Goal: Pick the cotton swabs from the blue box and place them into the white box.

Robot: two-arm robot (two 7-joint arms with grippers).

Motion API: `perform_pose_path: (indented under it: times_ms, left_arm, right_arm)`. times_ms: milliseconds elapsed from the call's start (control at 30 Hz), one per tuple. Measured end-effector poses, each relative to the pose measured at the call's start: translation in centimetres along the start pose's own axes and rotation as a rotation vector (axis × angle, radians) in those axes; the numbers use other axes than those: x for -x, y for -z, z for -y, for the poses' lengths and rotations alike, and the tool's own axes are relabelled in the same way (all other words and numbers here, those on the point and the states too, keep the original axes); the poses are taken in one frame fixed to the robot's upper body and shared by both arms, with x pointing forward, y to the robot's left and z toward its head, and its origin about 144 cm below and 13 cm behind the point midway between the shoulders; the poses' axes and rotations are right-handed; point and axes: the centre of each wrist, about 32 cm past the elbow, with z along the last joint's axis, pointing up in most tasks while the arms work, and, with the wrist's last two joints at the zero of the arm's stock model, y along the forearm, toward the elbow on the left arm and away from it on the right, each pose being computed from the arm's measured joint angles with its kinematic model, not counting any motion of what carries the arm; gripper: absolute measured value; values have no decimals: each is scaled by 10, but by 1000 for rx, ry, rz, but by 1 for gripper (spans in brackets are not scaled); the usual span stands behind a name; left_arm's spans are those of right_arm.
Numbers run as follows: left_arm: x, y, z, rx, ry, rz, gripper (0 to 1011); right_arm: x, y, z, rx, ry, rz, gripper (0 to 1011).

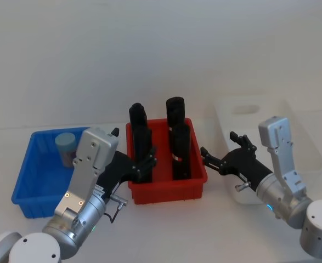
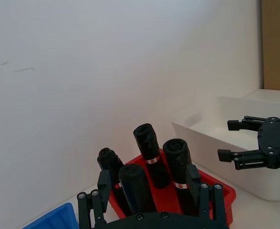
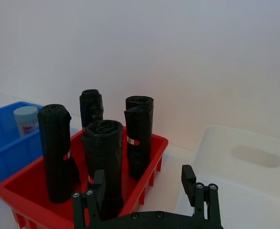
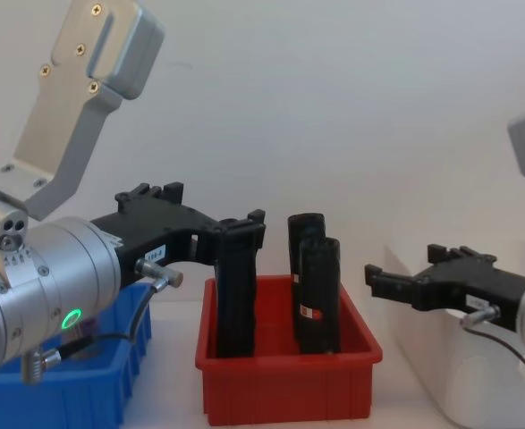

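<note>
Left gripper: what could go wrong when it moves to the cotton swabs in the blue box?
1. The left gripper hangs open close to the black rolls in the red box; swinging away, it may topple one.
2. The cotton swabs stand near the far wall of the blue box, so the gripper may catch the rim.

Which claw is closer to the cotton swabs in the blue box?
Left. The left gripper hovers by the red bin, next to the blue box holding the cotton swabs; the right gripper is across the red bin, by the white box.
</note>
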Motion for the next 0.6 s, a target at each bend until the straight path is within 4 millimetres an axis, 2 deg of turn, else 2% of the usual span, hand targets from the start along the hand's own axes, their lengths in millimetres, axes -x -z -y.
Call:
perform_pose_path:
  times_ms: [600]
  left_arm:
    - [0,0,0,0,0,0,999]
  right_arm:
    - [-5,4,-38,20,-118,3,1001]
